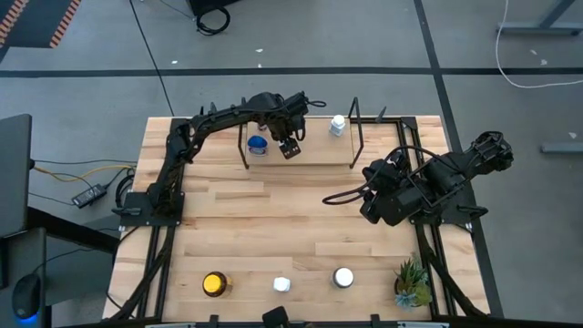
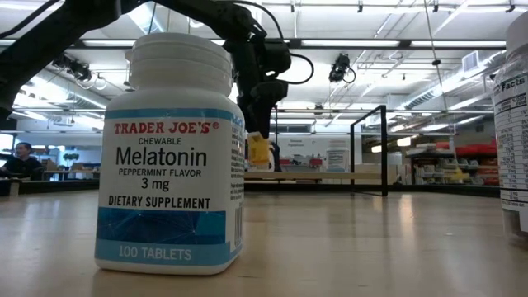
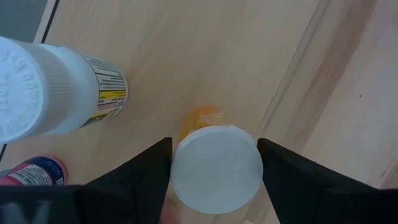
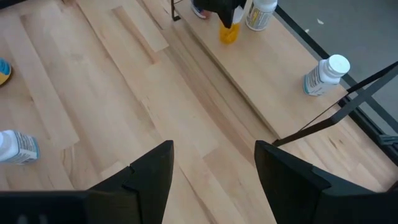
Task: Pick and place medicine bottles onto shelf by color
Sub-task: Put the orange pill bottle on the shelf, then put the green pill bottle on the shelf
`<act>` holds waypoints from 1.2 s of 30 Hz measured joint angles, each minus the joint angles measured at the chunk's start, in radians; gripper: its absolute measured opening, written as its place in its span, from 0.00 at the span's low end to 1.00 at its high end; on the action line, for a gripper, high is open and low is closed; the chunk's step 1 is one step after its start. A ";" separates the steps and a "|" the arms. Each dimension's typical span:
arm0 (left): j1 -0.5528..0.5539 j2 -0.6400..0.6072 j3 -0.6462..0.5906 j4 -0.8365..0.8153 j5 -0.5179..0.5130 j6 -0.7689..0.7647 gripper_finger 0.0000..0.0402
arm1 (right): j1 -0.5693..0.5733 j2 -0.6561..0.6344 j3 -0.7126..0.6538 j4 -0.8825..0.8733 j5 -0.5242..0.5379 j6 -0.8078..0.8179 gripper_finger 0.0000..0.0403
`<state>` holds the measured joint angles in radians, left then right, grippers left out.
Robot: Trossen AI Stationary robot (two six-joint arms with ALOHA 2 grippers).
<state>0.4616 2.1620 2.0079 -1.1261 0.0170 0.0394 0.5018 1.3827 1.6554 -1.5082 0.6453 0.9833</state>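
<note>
The shelf (image 1: 319, 157) stands at the table's far edge. My left gripper (image 1: 290, 146) reaches down over its left part and is part open around a small orange bottle (image 2: 258, 153) with a white cap. On the board beside it stand a white bottle with a yellow label (image 3: 43, 87) and a blue-lidded bottle (image 1: 258, 144). Another white-capped bottle (image 1: 338, 126) stands farther right on the shelf. My right gripper (image 4: 214, 171) hangs open and empty above the table's right side. Along the near edge stand an amber-yellow bottle (image 1: 215, 284) and two white ones (image 1: 281, 284) (image 1: 342, 277). My left gripper has the orange bottle's white cap (image 3: 216, 168) between its two fingers, which come from above and point steeply down. The cap fills the gap from one finger (image 3: 149, 174) to the other. The bottle is upright, its base (image 4: 228, 40) down at the shelf board.
The shelf's thin black uprights (image 1: 353, 137) rise at its sides. A small green plant (image 1: 412, 282) stands at the near right corner. The middle of the table (image 1: 291, 214) holds no objects. A Melatonin bottle (image 2: 169, 157) looms close in the low view.
</note>
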 joint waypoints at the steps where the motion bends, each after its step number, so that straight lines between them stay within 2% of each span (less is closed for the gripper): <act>1: 0.000 0.000 0.000 0.000 0.000 0.000 0.61 | 0.000 0.000 0.000 0.000 0.000 0.000 0.57; 17: 0.006 -0.008 0.015 -0.031 -0.008 0.000 0.66 | -0.001 0.000 0.000 0.000 -0.019 -0.025 0.57; 23: -0.004 -0.010 0.176 -0.129 -0.020 0.009 0.66 | -0.005 0.000 0.000 0.000 0.036 -0.067 0.57; 28: -0.031 -0.015 0.353 -0.255 -0.022 -0.025 0.65 | -0.002 0.000 0.000 -0.001 0.033 -0.081 0.57; 33: -0.095 -0.120 0.282 -0.245 -0.013 -0.078 0.63 | -0.002 0.000 -0.029 0.042 -0.005 -0.129 0.57; 36: -0.142 -0.163 0.268 -0.246 -0.019 -0.095 0.61 | -0.002 0.000 -0.081 0.163 -0.112 -0.206 0.57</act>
<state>0.3199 1.9991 2.2760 -1.3716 -0.0024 -0.0557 0.5003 1.3827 1.5743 -1.3448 0.5332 0.7769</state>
